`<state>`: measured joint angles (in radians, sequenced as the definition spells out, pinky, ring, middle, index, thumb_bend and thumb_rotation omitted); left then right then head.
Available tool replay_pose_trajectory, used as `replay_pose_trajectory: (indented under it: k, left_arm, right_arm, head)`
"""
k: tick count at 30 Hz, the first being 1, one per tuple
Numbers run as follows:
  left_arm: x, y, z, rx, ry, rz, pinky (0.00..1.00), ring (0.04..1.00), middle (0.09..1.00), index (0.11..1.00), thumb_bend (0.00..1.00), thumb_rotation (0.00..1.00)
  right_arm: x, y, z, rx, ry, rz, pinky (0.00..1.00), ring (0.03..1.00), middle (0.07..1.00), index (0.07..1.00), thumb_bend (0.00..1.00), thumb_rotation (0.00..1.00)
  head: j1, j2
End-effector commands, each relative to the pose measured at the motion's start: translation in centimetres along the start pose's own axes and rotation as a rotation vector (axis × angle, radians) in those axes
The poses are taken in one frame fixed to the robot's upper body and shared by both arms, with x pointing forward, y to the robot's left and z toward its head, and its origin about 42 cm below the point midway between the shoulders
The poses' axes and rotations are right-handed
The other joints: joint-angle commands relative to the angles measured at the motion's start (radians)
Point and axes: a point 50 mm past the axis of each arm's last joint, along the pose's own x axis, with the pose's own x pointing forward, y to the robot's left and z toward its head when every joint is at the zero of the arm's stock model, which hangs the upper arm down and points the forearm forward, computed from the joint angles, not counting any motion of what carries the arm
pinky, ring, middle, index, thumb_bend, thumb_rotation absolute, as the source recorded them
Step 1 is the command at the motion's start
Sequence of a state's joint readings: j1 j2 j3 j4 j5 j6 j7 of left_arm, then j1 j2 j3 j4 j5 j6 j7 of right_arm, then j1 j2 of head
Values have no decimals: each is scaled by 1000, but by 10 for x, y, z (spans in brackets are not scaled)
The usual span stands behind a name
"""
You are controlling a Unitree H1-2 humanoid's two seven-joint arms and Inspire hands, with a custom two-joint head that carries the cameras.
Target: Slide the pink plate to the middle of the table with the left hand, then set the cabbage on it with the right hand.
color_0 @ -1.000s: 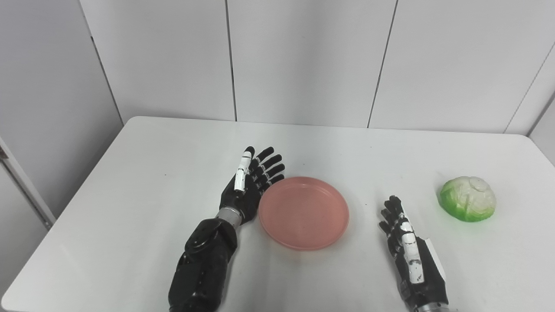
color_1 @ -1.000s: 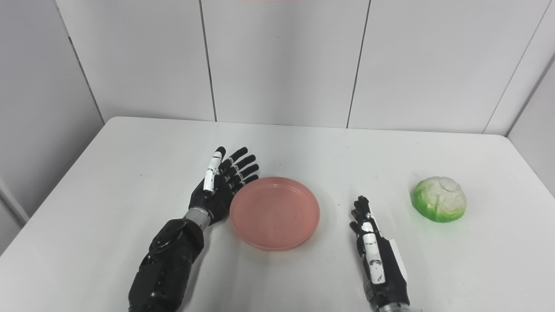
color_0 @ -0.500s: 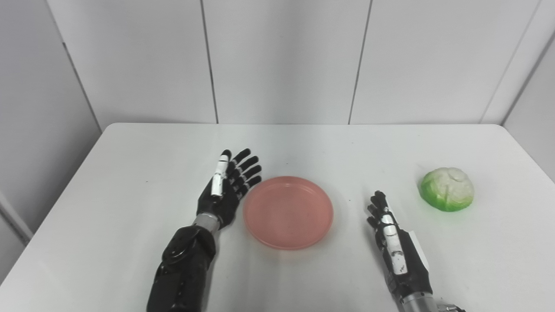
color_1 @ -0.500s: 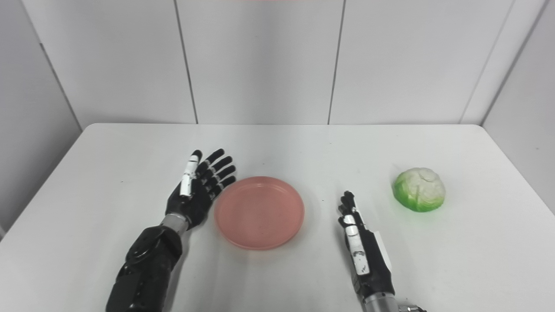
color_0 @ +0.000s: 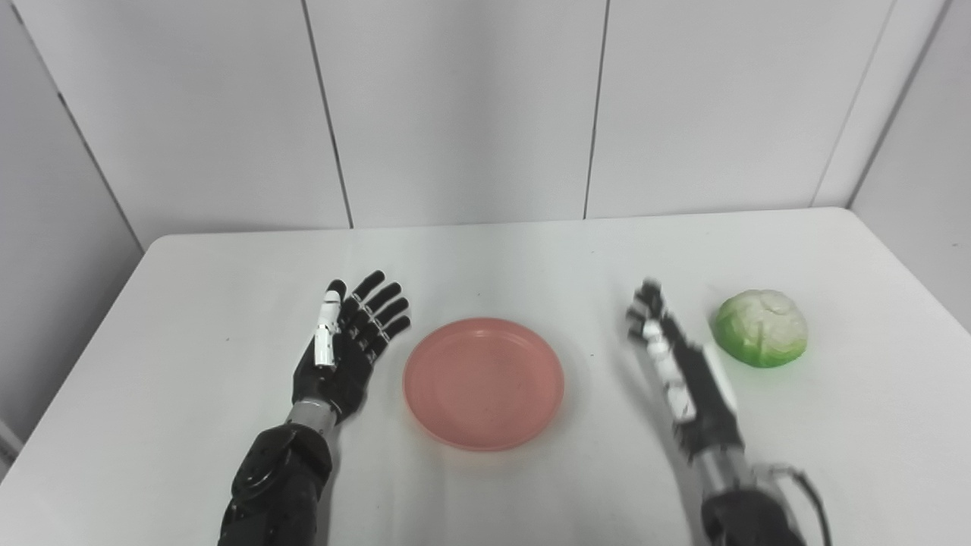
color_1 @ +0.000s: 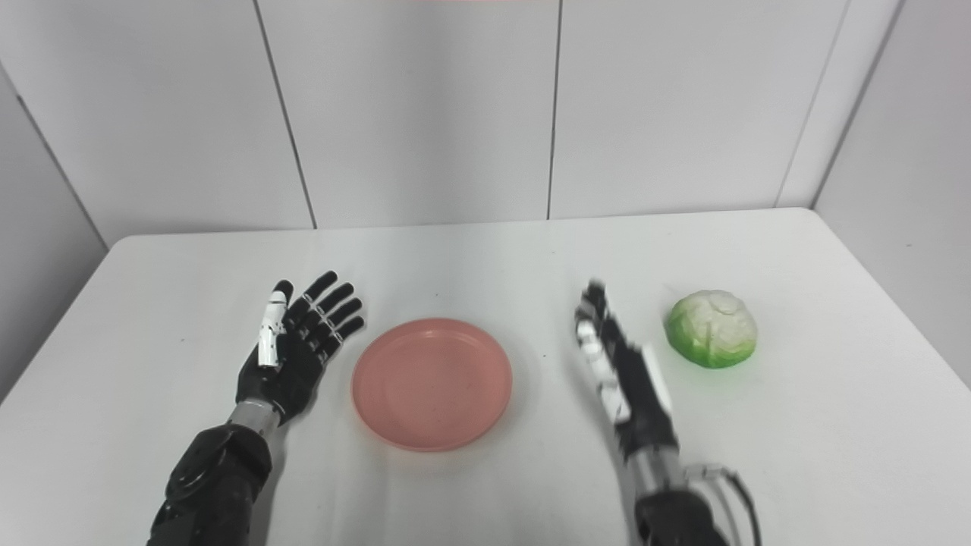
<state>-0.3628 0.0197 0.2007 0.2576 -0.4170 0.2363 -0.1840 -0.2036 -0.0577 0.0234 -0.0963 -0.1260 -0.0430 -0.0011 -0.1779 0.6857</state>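
Pink plate [color_0: 483,383] mid-desk [color_0: 197,303], empty. Cabbage [color_0: 759,327] right of plate, apart. Left robot hand [color_0: 345,349] fingers spread, just left of plate. Right robot hand [color_0: 683,364] blurred, fingers apart, between plate and cabbage. Advice: wrap cabbage from above, lift clear of rim.

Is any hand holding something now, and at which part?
Nothing is held. The left hand is open beside the plate; the right hand is open near the cabbage.
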Motion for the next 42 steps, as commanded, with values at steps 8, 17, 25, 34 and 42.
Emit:
replay_pose_trajectory:
  k: [8,17,25,34,42]
  left_arm:
    - [-5,19,7,9,-11,-4,855,853,849,841,429,1000]
    - [-6,32,9,11,-10,-24,858,857,855,847,437,1000]
    - [-4,45,3,-11,-10,-40,862,858,857,854,457,1000]
    - [-9,62,5,0,-10,-37,871,873,867,866,449,1000]
    - [-8,64,7,-8,-9,-30,861,861,855,853,457,1000]
  right_arm:
    - [13,-26,25,-132,-95,-108,852,888,944,973,852,869]
    - [16,-44,42,-211,-153,-169,857,893,944,971,911,711]
    - [21,-72,45,-411,-95,-204,886,927,986,990,1000,673]
    - [19,-108,48,-674,-29,-237,880,988,1000,1000,1000,608]
    - [14,-137,43,-772,75,-297,828,984,1000,1000,1000,571]
  head:
    - [-69,-6]
    - [-149,-17]
    - [-198,-29]
    - [-244,-38]
    - [-256,-37]
